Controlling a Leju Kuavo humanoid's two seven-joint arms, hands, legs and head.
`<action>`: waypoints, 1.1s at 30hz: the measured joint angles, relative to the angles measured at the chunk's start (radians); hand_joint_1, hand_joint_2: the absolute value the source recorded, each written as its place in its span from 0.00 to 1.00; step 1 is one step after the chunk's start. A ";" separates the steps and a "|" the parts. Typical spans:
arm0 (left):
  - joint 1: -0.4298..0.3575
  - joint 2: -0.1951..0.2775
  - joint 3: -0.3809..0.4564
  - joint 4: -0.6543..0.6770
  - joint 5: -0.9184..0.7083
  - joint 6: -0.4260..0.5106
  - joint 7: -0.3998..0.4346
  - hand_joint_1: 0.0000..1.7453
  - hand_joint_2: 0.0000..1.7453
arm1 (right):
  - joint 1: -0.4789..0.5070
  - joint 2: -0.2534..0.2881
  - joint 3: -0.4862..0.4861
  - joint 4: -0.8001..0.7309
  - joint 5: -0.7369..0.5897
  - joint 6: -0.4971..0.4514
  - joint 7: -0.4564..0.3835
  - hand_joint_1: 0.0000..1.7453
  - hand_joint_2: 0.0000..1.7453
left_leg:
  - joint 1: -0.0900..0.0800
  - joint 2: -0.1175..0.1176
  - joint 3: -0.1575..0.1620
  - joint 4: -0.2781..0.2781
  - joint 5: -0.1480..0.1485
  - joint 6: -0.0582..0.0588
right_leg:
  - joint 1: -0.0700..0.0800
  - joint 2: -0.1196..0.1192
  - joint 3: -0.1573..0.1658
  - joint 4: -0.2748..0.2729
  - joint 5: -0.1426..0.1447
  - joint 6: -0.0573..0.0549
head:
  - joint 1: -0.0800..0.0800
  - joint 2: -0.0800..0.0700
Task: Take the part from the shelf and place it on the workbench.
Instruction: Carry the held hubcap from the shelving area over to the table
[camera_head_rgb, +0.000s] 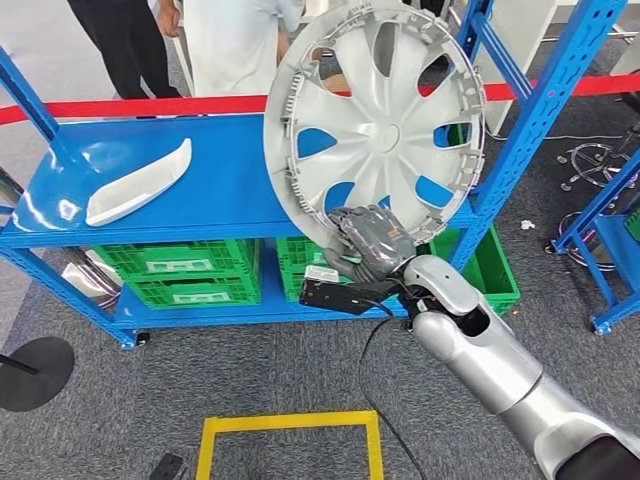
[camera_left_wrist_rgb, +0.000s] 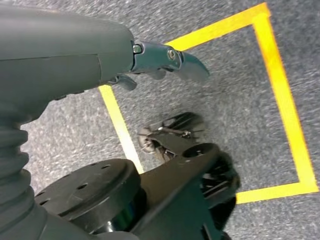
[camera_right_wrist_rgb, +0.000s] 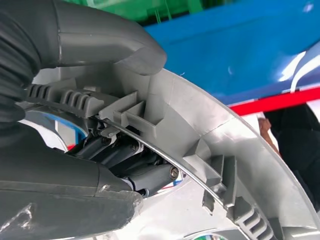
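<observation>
A: Start at the left of the head view. What's on the blue shelf (camera_head_rgb: 226, 185)?

B: At about nine o'clock lies a white curved trim piece (camera_head_rgb: 138, 182), flat on the top deck. Under it, on the lower deck, sit green crates (camera_head_rgb: 185, 272).

A: And the left robot hand?

B: The left wrist view has it over grey carpet, above a square of yellow floor tape (camera_left_wrist_rgb: 281, 95). The left robot hand (camera_left_wrist_rgb: 166, 57) carries nothing; its dark fingers reach straight out, though I cannot tell how far apart they are.

A: Moving toward the centre?

B: The silver wheel cover (camera_head_rgb: 377, 125) fills the one o'clock area, tilted up on edge with its lower rim at the shelf's front edge. Blue shelf surface shows through its openings.

A: Who has it?

B: The right robot hand (camera_head_rgb: 371, 240) grips the lower rim, at about six o'clock on the disc. In the right wrist view the thumb (camera_right_wrist_rgb: 113, 42) lies over the rim's ribbed back and the dark fingers (camera_right_wrist_rgb: 147, 175) curl around from the other side, pinching the rim.

A: Further right?

B: A blue upright (camera_head_rgb: 528, 120) of the rack, a red barrier tape (camera_head_rgb: 136, 105) running behind, and people standing beyond it at twelve o'clock.
</observation>
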 joint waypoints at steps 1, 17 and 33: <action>0.000 0.000 0.001 0.000 0.003 -0.002 0.002 0.00 1.00 | 0.006 -0.003 0.000 -0.003 -0.001 0.000 0.000 0.91 1.00 | 0.000 0.000 0.020 -0.013 0.023 -0.001 | 0.000 0.000 -0.010 0.001 0.007 0.001 | 0.000 0.000; 0.003 -0.008 0.024 0.000 -0.002 -0.016 0.013 0.00 1.00 | 0.087 -0.055 -0.044 -0.078 -0.160 0.010 -0.031 0.91 1.00 | -0.006 0.003 0.098 -0.288 0.168 0.062 | -0.004 0.004 -0.084 0.290 -0.122 0.049 | 0.005 0.000; 0.005 -0.013 0.048 0.000 0.010 -0.071 0.026 0.00 1.00 | 0.108 -0.066 -0.094 -0.126 -0.179 0.010 -0.029 0.91 1.00 | -0.001 0.004 0.058 -0.052 0.089 -0.002 | 0.000 -0.003 -0.040 0.009 0.026 0.003 | 0.003 0.000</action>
